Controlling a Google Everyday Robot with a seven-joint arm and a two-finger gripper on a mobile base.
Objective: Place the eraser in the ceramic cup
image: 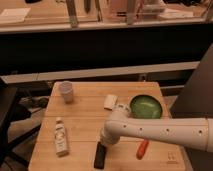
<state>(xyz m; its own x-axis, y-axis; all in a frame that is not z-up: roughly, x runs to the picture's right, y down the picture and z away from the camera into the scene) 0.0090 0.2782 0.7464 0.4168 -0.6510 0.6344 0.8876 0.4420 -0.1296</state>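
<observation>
The robot's gripper (106,139) hangs over the far end of the black eraser (100,157), near-centre on the tabletop (85,120); jaws' state cannot be told. The ceramic cup (66,92) stands far left.

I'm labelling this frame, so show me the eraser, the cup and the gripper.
eraser (100,157): camera view, middle of its black top face.
cup (66,92): camera view, middle of its outer wall.
gripper (104,142): camera view, the arm's lower end, right by the eraser's far end.

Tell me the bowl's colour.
The bowl is green, camera view; the gripper is by the eraser.
</observation>
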